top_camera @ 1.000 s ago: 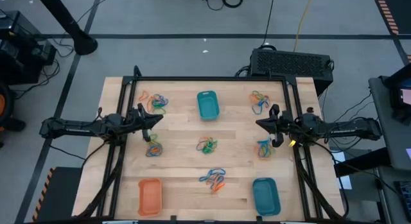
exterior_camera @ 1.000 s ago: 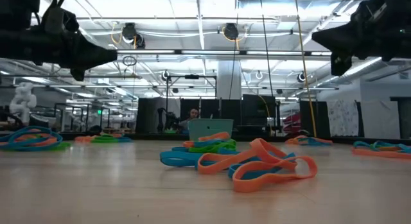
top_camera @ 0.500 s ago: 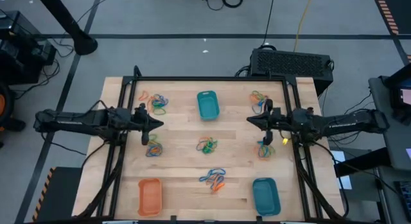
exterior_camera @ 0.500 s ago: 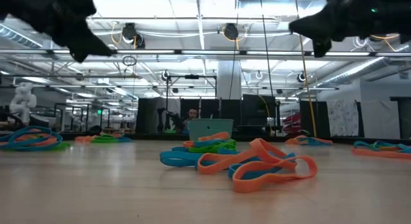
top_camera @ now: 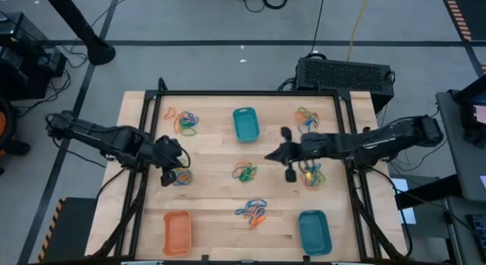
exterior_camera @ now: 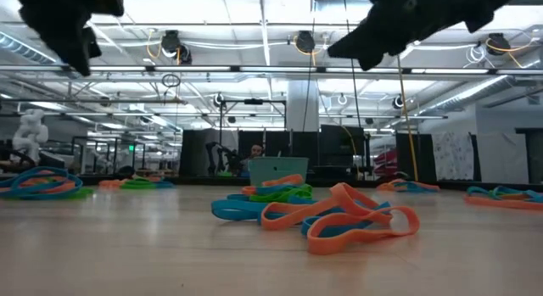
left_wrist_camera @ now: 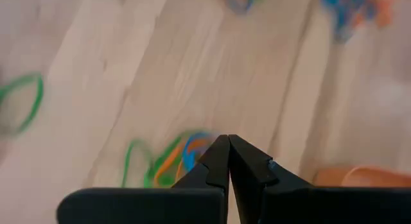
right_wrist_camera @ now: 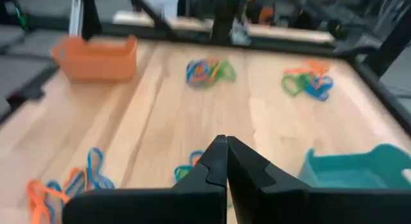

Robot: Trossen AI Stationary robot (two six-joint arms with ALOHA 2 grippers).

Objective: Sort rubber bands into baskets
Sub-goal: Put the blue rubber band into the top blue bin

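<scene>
Currently on the wooden table (top_camera: pixel 213 212): six clusters of rubber bands (top_camera: pixel 244 172), one dead centre. Teal basket (top_camera: pixel 245 123) beyond the centre cluster; orange basket (top_camera: pixel 176 231) and second teal basket (top_camera: pixel 314 231) at the near corners. Left gripper (top_camera: pixel 179 165), clenched and empty, just beside the cluster left of centre. Right gripper (top_camera: pixel 271 155), clenched and empty, above bare wood just right of the centre cluster.
</scene>
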